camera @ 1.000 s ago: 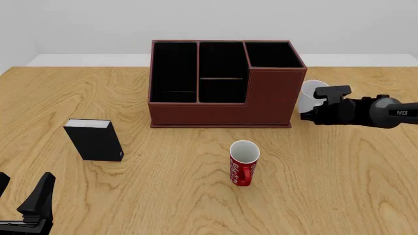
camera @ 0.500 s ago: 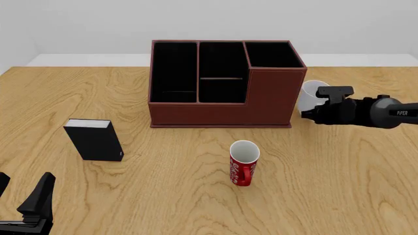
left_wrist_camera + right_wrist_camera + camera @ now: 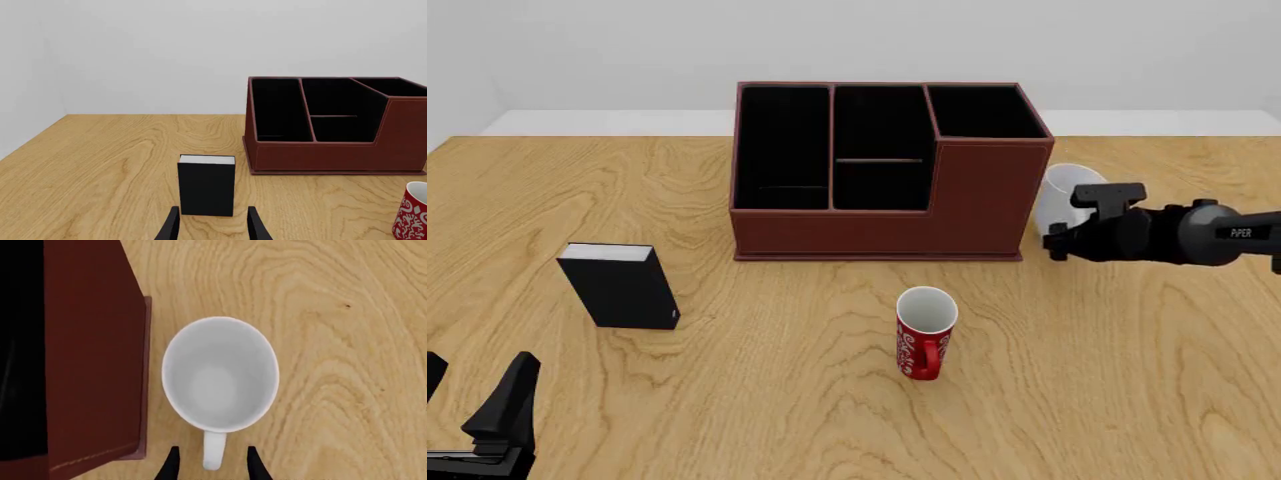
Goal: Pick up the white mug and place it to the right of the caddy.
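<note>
The white mug (image 3: 1060, 187) stands upright on the table just to the right of the caddy (image 3: 881, 225), a small gap from its wall. In the right wrist view I look down into the mug (image 3: 220, 375), with the caddy's red-brown wall (image 3: 93, 340) beside it. My right gripper (image 3: 1076, 215) is open. Its fingers straddle the mug's loop handle (image 3: 213, 455) without touching it. My left gripper (image 3: 474, 368) is open and empty at the near left corner of the table.
A narrower red mug (image 3: 926, 335) with white lettering stands in front of the caddy. A small black book-like box (image 3: 621, 288) stands at the left, in front of my left gripper (image 3: 210, 225). The far table edge lies behind the caddy.
My right arm has sunk slightly and drawn a little toward the near side. The white mug has not moved. The left arm is still.
</note>
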Motion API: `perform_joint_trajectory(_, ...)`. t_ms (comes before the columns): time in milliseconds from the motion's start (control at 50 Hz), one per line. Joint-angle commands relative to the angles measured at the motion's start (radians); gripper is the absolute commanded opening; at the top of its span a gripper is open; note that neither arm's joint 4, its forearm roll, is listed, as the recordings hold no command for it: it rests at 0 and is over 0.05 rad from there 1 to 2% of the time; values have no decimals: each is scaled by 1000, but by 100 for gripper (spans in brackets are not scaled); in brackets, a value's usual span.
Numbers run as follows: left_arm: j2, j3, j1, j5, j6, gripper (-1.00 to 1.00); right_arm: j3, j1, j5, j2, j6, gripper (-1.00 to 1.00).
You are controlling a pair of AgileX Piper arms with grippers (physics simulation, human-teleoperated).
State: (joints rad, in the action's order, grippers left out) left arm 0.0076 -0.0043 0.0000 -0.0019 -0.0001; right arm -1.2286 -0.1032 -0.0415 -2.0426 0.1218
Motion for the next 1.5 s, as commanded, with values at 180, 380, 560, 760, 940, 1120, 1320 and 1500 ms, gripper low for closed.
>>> perform_joint_trajectory(180, 0, 0, 0, 0, 0, 100, 7, -3, -8, 9, -3, 100)
perform_joint_trajectory(380, 0, 0, 0, 0, 0, 100, 10, -2, -16, 41, -3, 100)
perform_joint_trajectory(560, 0, 0, 0, 0, 0, 100, 23, 0, -14, 59, -9, 100)
perform_joint_trajectory(760, 0, 0, 0, 0, 0, 100, 41, 3, -13, 84, -13, 100)
perform_joint_trajectory(940, 0, 0, 0, 0, 0, 100, 60, 9, -6, 100, -15, 100)
perform_joint_trajectory(1120, 0, 0, 0, 0, 0, 100, 82, 16, -5, 127, -14, 100)
perform_joint_trajectory(1320, 0, 0, 0, 0, 0, 100, 99, 4, -9, 154, -12, 100)
perform_joint_trajectory(1500, 0, 0, 0, 0, 0, 100, 120, -1, -1, 175, -11, 100)
